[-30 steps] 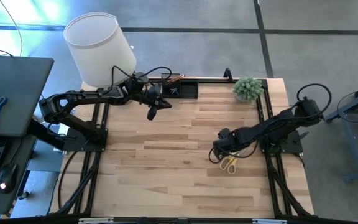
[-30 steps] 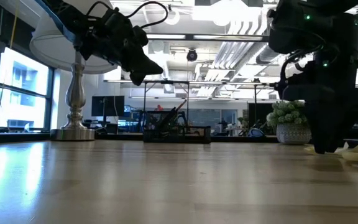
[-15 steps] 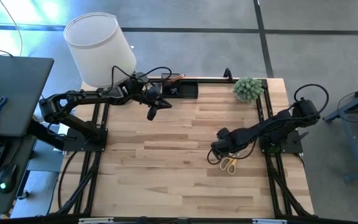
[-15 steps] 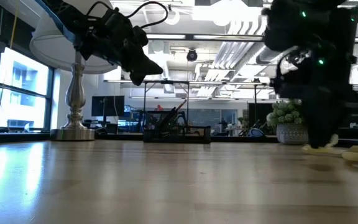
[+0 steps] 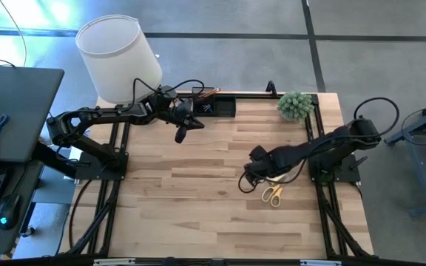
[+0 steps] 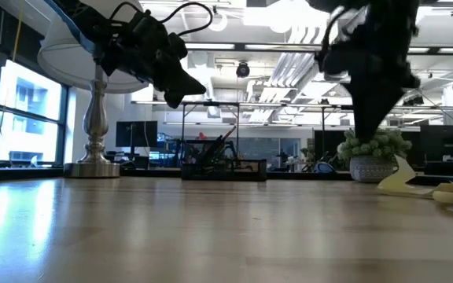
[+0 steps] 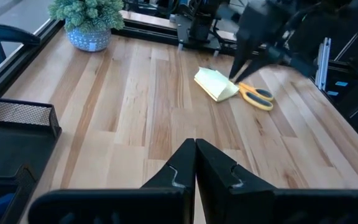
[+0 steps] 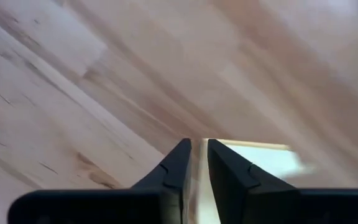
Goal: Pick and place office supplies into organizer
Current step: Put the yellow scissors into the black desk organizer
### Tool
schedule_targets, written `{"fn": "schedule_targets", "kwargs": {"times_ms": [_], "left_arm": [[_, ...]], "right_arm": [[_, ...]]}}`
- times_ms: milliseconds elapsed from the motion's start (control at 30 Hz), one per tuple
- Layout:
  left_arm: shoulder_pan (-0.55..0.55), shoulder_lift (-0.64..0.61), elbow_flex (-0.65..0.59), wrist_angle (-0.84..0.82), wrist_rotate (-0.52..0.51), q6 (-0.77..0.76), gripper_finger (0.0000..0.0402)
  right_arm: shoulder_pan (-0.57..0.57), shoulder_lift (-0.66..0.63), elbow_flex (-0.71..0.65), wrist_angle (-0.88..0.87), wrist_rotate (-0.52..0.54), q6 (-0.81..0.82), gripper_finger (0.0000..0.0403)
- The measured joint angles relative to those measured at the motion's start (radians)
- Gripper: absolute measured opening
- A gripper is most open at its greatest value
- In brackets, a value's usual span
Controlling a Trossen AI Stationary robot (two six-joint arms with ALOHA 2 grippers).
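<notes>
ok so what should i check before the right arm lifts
1. Yellow sticky-note pad between the right gripper jaws: not ok, it lies on the table below them.
2. Pad free of the table: not ok, lying on it.
3. Orange-handled scissors apart from the pad: ok.
4. Organizer open to approach: cannot tell, left gripper hovers shut beside it.

Yellow sticky-note pad (image 7: 216,84) on the table, orange-handled scissors (image 7: 257,96) beside
</notes>
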Motion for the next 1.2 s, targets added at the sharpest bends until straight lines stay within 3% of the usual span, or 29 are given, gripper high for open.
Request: {"fn": "schedule_targets", "kwargs": {"times_ms": [167, 300, 433, 667, 800, 1033, 1200], "left_arm": [[0.000, 0.000, 0.000, -0.007, 0.000, 0.007, 0.0001], [0.000, 0.000, 0.000, -0.016, 0.000, 0.008, 0.0001], [0.000, 0.000, 0.000, -0.021, 0.006, 0.006, 0.0001], [-0.001, 0.000, 0.000, -0.031, 0.045, 0.006, 0.0001], [-0.001, 0.000, 0.000, -0.031, 0.045, 0.006, 0.0001], [0.000, 0.000, 0.000, -0.013, 0.045, 0.007, 0.0001], [0.000, 0.000, 0.000, 0.000, 0.045, 0.007, 0.0001]], "right_arm": [[0.045, -0.002, 0.117, -0.248, 0.067, 0.055, 0.0036], [0.109, -0.002, 0.134, -0.313, 0.018, 0.150, 0.0026], [0.202, -0.002, 0.086, -0.254, -0.081, 0.278, 0.0015], [0.357, -0.002, -0.004, 0.006, -0.053, 0.511, 0.0009], [0.385, -0.002, -0.030, 0.096, -0.083, 0.370, 0.0024], [0.375, -0.002, -0.030, 0.096, -0.188, -0.140, 0.0061], [0.347, -0.002, -0.030, 0.088, -0.146, -0.390, 0.0096]]}}
